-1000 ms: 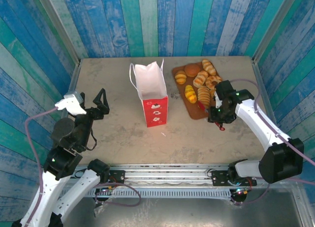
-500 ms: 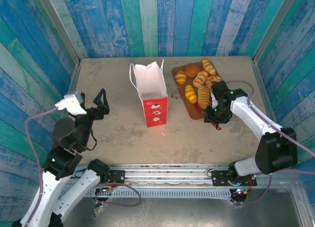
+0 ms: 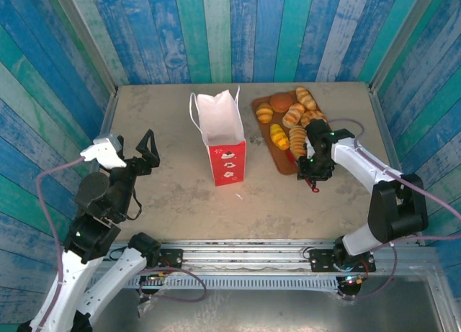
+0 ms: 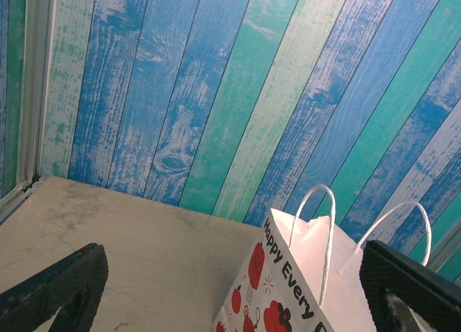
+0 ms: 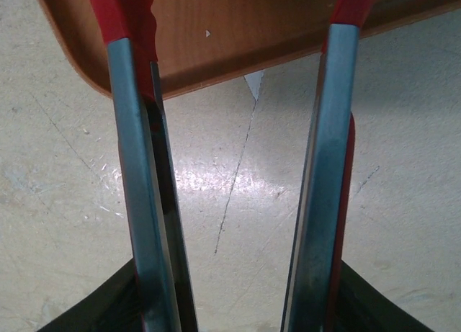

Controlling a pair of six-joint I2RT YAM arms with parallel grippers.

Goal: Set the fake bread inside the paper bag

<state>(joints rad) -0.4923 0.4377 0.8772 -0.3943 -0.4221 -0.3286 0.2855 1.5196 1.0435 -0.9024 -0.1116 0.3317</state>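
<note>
The paper bag [image 3: 220,134] stands open and upright mid-table; its strawberry print and "Happy Every Day" lettering fill the lower right of the left wrist view [image 4: 288,289]. The fake bread [image 3: 295,119], several golden rolls and croissants, lies on a wooden board [image 3: 283,161] right of the bag. My right gripper [image 3: 315,166] sits at the board's near right corner, shut on red-handled tongs [image 3: 314,187]. In the right wrist view the two steel tong arms [image 5: 133,166] run forward from the gripper [image 5: 238,303], their red tips over the board's edge [image 5: 216,37]. My left gripper [image 3: 148,148] is raised left of the bag, open and empty [image 4: 230,289].
Blue and green plank walls enclose the table on three sides. Bare tabletop [image 3: 158,109] lies left of and in front of the bag. A thin crack runs across the table surface [image 5: 238,181] between the tong arms.
My right gripper has shifted left and slightly forward along the board's near corner with the tongs, squeezing them a little narrower. The left arm has stayed still.
</note>
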